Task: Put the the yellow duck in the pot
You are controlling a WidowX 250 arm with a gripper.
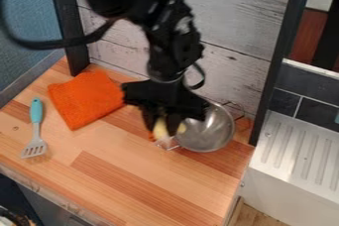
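The black gripper [163, 123] hangs down at the middle of the view, just left of the metal pot. Between its fingers is the yellow duck [160, 130], largely covered by them, and the gripper is shut on it. A bit of orange shows at the duck's lower left. The silver pot [210, 133] stands open side up near the back wall, its upper left part hidden behind the gripper. From this angle I cannot tell how high the duck is above the table.
An orange cloth [84, 99] lies at the back left of the wooden table [126, 180]. Left of it is a spatula [35, 126] with a turquoise handle. A dark post [270, 81] rises behind the pot, and a white ridged drainboard [298, 150] stands to the right.
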